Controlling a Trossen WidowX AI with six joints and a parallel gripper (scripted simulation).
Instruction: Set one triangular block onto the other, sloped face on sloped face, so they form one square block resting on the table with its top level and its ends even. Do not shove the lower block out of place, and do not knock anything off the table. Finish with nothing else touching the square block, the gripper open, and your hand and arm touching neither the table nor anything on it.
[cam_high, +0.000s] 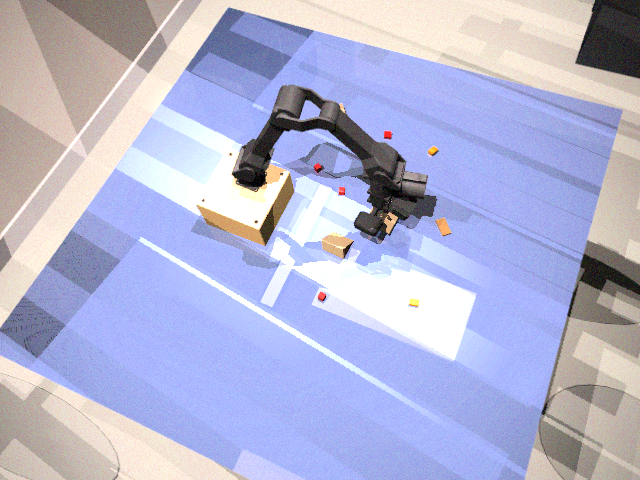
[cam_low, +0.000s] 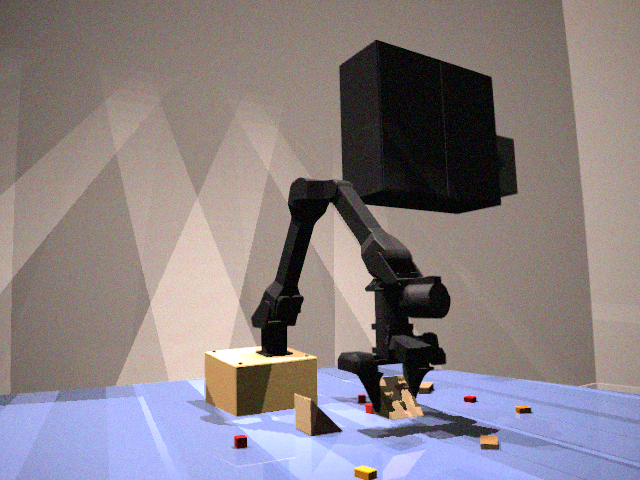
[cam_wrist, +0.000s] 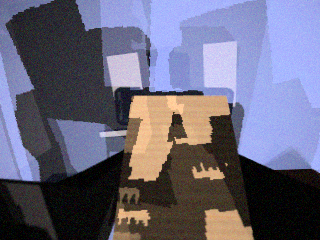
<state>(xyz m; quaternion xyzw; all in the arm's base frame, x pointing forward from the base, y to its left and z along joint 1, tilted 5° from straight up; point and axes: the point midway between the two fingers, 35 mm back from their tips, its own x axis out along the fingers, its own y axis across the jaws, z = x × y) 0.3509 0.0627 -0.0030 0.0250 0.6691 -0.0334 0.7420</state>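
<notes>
My gripper (cam_high: 386, 227) (cam_low: 397, 405) (cam_wrist: 177, 154) is shut on a tan triangular block (cam_high: 391, 222) (cam_low: 402, 408) (cam_wrist: 187, 172). In the exterior view this block hangs a little above the table, with shadow on the table below it. In the wrist view its patchily lit face fills the space between the fingers. The other triangular block (cam_high: 334, 246) (cam_low: 303, 413) stands on the table (cam_high: 248, 361) (cam_low: 170, 449) to the left of the gripper in the top and exterior views. It is apart from the held block and the fingers, with its slope facing right in the exterior view.
A flat tan-orange piece (cam_high: 443, 226) (cam_low: 489, 442) lies right of the gripper. An orange piece (cam_high: 433, 150) (cam_low: 523, 409), a yellow piece (cam_high: 414, 302) (cam_low: 365, 472) and several small red cubes, one left of the standing block (cam_high: 321, 296) (cam_low: 240, 441), lie around. The arm's wooden base box (cam_high: 227, 222) (cam_low: 222, 384) is at left.
</notes>
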